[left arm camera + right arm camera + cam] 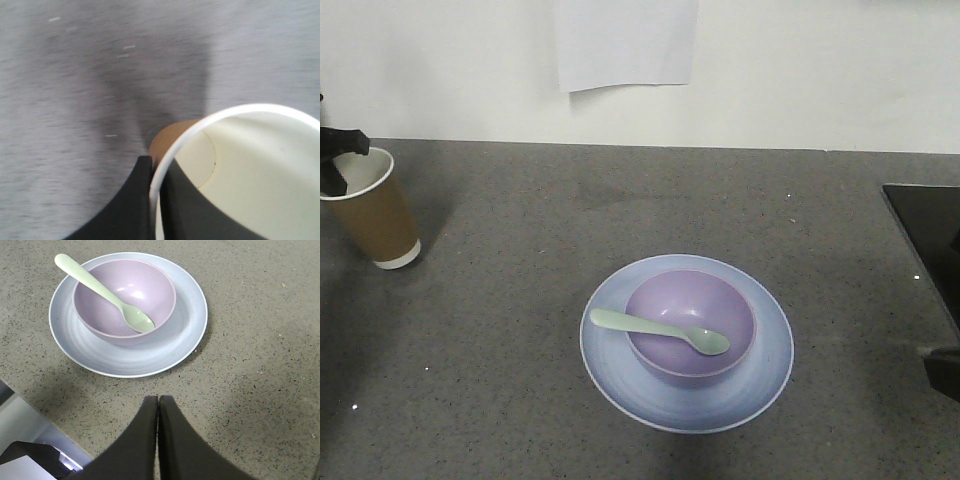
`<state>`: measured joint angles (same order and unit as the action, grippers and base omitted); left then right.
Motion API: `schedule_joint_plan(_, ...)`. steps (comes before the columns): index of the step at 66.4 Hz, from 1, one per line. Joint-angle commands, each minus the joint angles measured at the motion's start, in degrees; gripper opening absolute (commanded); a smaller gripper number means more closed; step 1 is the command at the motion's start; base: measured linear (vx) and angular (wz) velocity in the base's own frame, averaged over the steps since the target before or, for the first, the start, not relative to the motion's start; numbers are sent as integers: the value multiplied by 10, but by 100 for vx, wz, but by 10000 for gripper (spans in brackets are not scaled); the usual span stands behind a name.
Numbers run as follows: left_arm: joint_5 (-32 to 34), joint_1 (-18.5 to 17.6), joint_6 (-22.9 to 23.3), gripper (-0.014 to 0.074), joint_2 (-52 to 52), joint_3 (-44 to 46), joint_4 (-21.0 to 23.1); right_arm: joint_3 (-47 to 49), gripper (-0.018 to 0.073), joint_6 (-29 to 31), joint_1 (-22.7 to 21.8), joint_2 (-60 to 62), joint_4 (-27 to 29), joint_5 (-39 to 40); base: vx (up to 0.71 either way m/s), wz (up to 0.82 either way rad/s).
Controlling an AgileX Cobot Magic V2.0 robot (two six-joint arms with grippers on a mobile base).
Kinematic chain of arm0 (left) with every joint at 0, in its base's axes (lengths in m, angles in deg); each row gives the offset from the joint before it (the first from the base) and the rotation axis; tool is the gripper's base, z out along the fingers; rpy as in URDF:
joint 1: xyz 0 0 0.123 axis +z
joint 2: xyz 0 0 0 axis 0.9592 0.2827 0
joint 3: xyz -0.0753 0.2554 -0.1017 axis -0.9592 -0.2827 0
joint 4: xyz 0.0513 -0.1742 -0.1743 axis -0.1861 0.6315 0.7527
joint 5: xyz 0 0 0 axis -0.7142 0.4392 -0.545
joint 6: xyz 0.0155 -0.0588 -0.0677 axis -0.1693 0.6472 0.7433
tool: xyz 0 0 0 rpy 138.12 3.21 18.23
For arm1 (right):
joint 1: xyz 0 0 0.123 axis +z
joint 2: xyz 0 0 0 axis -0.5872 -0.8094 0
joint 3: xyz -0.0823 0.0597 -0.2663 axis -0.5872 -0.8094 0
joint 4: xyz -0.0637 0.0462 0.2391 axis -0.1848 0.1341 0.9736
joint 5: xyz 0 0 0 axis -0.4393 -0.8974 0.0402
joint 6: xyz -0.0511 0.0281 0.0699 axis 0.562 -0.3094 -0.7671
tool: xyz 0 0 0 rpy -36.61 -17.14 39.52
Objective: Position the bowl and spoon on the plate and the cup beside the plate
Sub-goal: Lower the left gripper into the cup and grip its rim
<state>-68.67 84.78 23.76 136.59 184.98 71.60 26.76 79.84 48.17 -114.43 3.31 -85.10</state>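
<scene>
A pale blue plate [620, 370] [185, 335] lies on the grey tabletop near the front centre. The lavender bowl [705, 295] [145, 285] sits on it. The mint-green spoon [660, 330] [107, 292] rests across the bowl, head inside and handle over the left rim. Far to the left, well apart from the plate, is the brown paper cup [375, 215] [260, 170], leaning slightly. My left gripper [335, 165] [156, 162] is shut on its white rim, one finger inside and one outside. My right gripper [158, 399] is shut and empty, off to the right of the plate.
A black panel [925, 230] lies along the table's right edge. A white sheet [625, 45] hangs on the back wall. In the right wrist view the table edge and a grey-white surface [25, 435] show at lower left.
</scene>
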Motion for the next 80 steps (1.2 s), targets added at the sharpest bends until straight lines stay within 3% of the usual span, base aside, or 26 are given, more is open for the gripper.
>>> schedule_joint_plan(1,-17,-6,-40,-8,-63,15,104,14,-6,-2,-1,0,10,28,0,0)
schedule_joint_plan(9,-44,-41,-75,-8,-105,8,145,14,-6,-2,-1,0,10,26,0,0)
schedule_joint_plan(25,-44,-155,-95,-8,-175,-81,136,14,-6,-2,-1,0,10,10,0,0)
schedule_joint_plan(36,-31,-212,-92,-8,-181,-147,98,14,-6,-2,-1,0,10,8,0,0)
schedule_joint_plan(50,23,-241,-79,-8,-180,-208,83,14,-6,-2,-1,0,10,8,0,0)
schedule_joint_plan(80,43,-241,-78,-8,-165,-232,68,14,-6,-2,-1,0,12,8,0,0)
